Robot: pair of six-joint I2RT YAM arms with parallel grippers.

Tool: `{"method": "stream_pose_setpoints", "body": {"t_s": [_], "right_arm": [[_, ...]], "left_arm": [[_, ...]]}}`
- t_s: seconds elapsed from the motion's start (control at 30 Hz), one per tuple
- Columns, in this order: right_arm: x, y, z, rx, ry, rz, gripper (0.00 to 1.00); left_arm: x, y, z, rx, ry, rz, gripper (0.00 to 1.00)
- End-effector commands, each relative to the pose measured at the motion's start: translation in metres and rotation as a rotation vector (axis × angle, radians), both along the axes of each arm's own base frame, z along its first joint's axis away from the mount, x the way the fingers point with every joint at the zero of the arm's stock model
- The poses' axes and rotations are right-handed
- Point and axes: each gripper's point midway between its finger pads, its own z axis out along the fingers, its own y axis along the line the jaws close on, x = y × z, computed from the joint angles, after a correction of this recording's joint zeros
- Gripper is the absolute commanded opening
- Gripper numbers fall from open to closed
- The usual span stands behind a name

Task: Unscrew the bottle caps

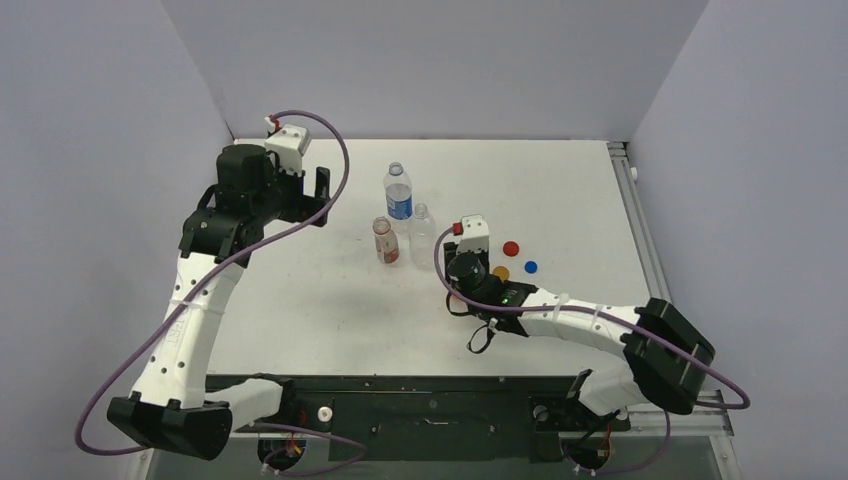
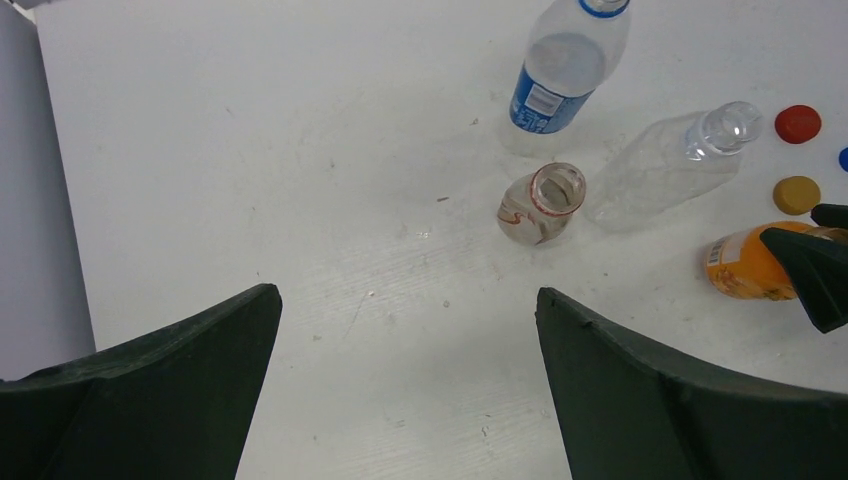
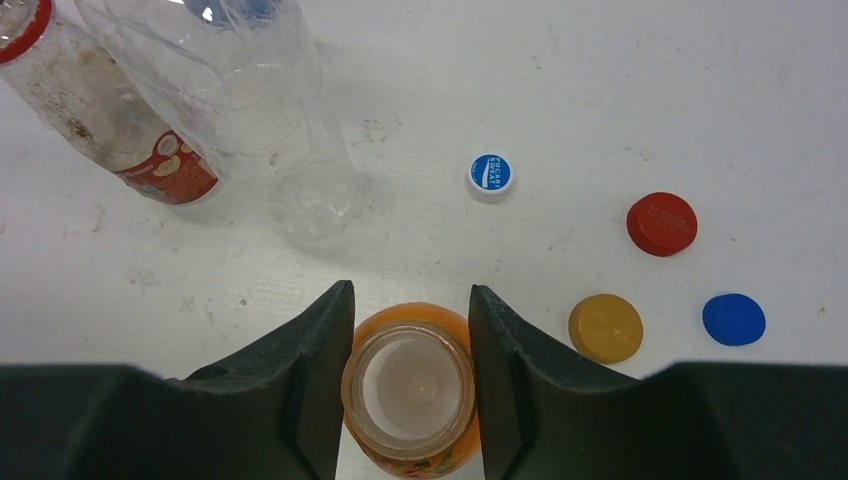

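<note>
My right gripper [image 3: 410, 292] is shut on the neck of the squat orange bottle [image 3: 410, 385], which stands with its mouth uncovered. In the top view this gripper [image 1: 466, 275] hides that bottle. Four caps lie on the table beside it: white with a blue top [image 3: 490, 175], red [image 3: 661, 223], yellow [image 3: 605, 327] and blue [image 3: 733, 319]. The Pepsi-label bottle [image 1: 398, 195], the clear unlabelled bottle [image 1: 422, 235] and the short reddish-label bottle [image 1: 385, 242] stand together, all uncapped. My left gripper [image 1: 320, 195] is open and empty, above the table to their left [image 2: 407, 292].
The white table [image 1: 560, 190] has grey walls at the back and on both sides. A metal rail [image 1: 628, 190] runs along its right edge. The arm bases sit on the dark frame [image 1: 430, 400] at the near edge.
</note>
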Motion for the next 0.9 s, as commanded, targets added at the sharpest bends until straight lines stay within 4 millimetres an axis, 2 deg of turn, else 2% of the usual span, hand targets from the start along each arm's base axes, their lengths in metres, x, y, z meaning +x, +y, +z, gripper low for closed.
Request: {"method": "stream_pose_setpoints", "body": {"t_s": [0.0,0.17,0.33,0.4,0.43,0.53,0.57,0.67,0.73,0.87], "right_arm": [[0.017,0.013,0.01,0.056,-0.111,-0.045,0.0],[0.021,0.018,-0.007,0.052,-0.093,-0.057,0.0],[0.021,0.02,-0.012,0.053,-0.074,-0.053,0.03],[0.02,0.02,-0.01,0.064,-0.075,-0.049,0.14],[0.019,0.02,-0.011,0.065,-0.072,-0.045,0.23],[0.016,0.02,-0.006,0.068,-0.074,-0.034,0.39],[0.016,0.02,-0.005,0.066,-0.075,-0.031,0.5],[0.015,0.019,0.006,0.075,-0.084,-0.022,0.7],[0.014,0.018,0.015,0.08,-0.092,-0.019,0.75],[0.011,0.014,0.039,0.101,-0.113,-0.019,0.79]], "left_arm": [[-0.003,0.02,-0.013,0.008,0.015,0.079,0.97],[-0.005,0.032,-0.038,0.019,-0.057,0.093,0.97],[-0.003,0.037,-0.064,0.032,-0.042,0.103,0.97],[-0.001,0.037,-0.072,0.032,-0.039,0.105,0.96],[0.001,0.037,-0.072,0.029,-0.052,0.107,0.97],[0.004,0.035,-0.078,0.016,-0.062,0.108,0.97],[0.005,0.034,-0.079,0.009,-0.065,0.108,0.97],[0.006,0.032,-0.081,-0.006,-0.08,0.101,0.96],[0.007,0.031,-0.081,-0.015,-0.097,0.105,0.96],[0.009,0.032,-0.08,-0.018,-0.134,0.109,0.97]]}}
